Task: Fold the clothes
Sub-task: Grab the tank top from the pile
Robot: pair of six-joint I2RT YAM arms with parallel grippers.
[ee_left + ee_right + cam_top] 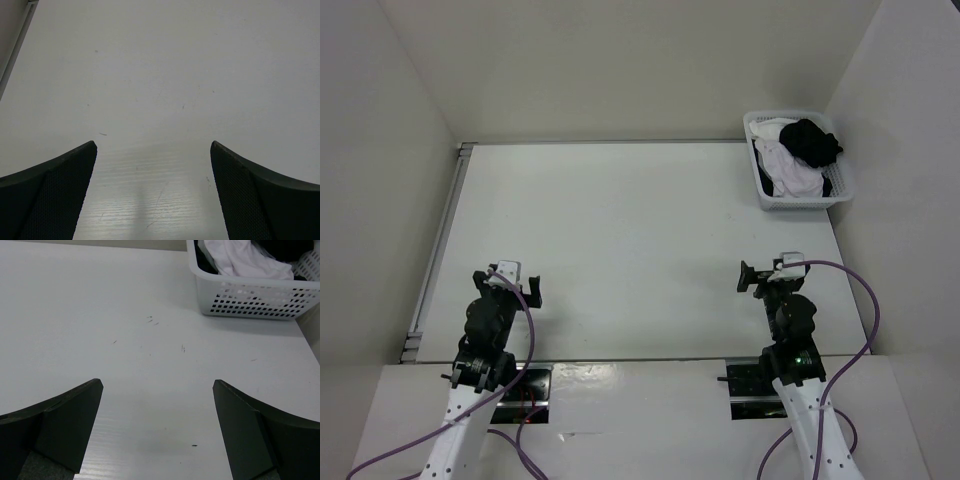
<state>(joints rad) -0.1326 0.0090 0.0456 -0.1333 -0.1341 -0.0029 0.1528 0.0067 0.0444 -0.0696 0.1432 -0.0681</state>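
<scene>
The clothes, a white garment (pixel 786 168), lie crumpled inside a white lattice basket (pixel 801 203) at the table's back right corner. The right wrist view shows the garment (pixel 235 257) bunched over the basket's (pixel 250 297) near wall. My left gripper (pixel 506 283) hovers low at the near left of the table, open, with only bare tabletop between its fingers (pixel 152 145). My right gripper (pixel 773 278) sits at the near right, also open and holding nothing (pixel 157 382), well short of the basket.
A black piece of cloth (pixel 811 140) lies on top of the white garment in the basket. Pale walls enclose the white table (pixel 640 230) on three sides, and a metal rail (pixel 438 250) runs along its left edge.
</scene>
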